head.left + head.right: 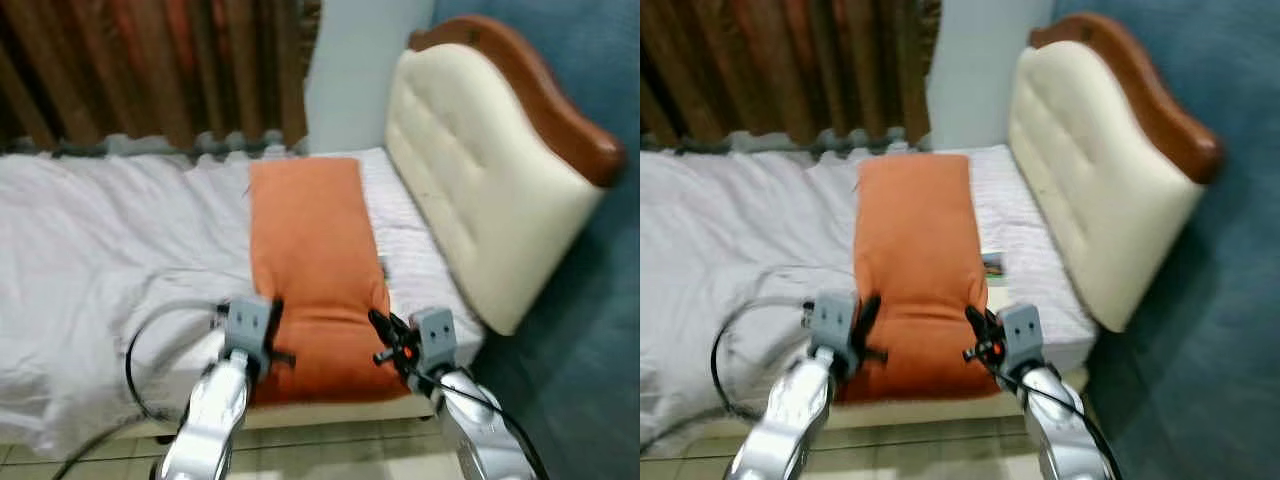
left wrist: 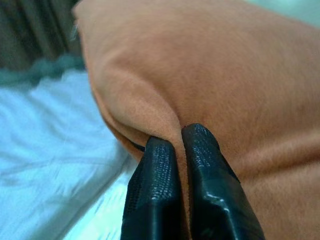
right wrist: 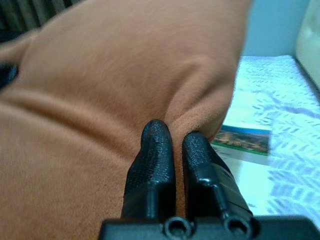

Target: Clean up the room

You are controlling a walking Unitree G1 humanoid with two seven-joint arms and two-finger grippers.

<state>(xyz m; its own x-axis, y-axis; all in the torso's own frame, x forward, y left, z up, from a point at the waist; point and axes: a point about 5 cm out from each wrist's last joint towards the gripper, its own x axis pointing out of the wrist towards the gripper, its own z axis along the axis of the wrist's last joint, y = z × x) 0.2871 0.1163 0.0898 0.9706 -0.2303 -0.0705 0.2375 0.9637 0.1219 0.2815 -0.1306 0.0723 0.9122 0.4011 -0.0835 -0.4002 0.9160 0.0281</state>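
Both claws pinch the near end of the orange pillow (image 1: 312, 270).

Left gripper (image 2: 179, 145) and right gripper (image 3: 172, 135) each clamp a fabric fold; a small card (image 3: 243, 142) lies just beyond the right one, on the bed (image 1: 90, 250).

One long orange fabric pillow (image 1: 312, 262) lies on one bed with a white sheet (image 1: 90, 250). One cream padded headboard with a brown wooden rim (image 1: 480, 170) stands at the right. One small printed card (image 3: 244, 142) lies right of the pillow. Two black-fingered grippers, left (image 2: 179, 150) and right (image 3: 173, 137), work at the near end.
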